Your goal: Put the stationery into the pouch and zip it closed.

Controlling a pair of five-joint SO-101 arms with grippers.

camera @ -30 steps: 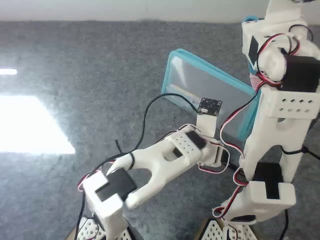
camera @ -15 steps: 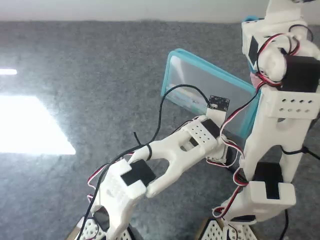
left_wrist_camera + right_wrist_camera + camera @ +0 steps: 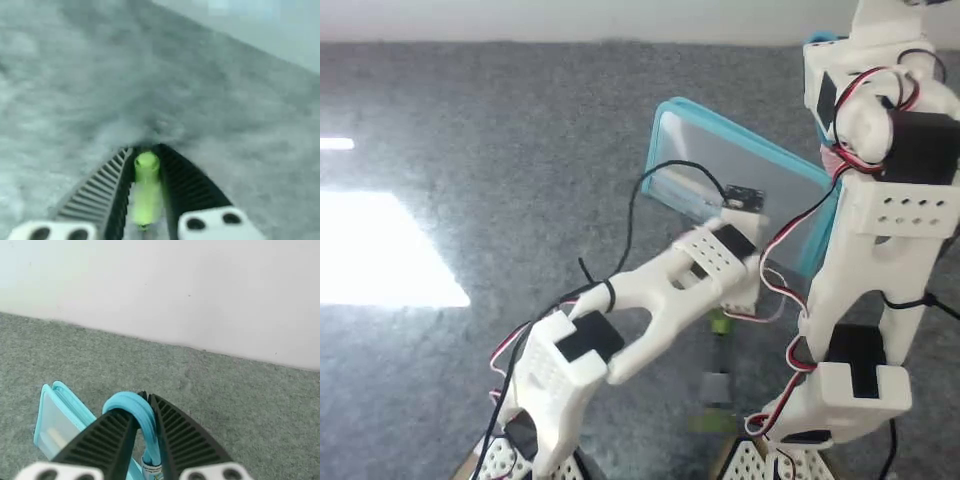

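The right tool [image 3: 144,399] is clamped on the teal strap loop of the pouch [image 3: 735,180] and holds it tilted up off the grey surface [image 3: 470,130], probably to present its mouth to the other arm. The left tool [image 3: 145,152] is closed on a green pen [image 3: 146,192]. The pen lies lengthwise between the jaws with its end just past their tips, a grip suited to sliding it in end first. The pouch is near that tool.
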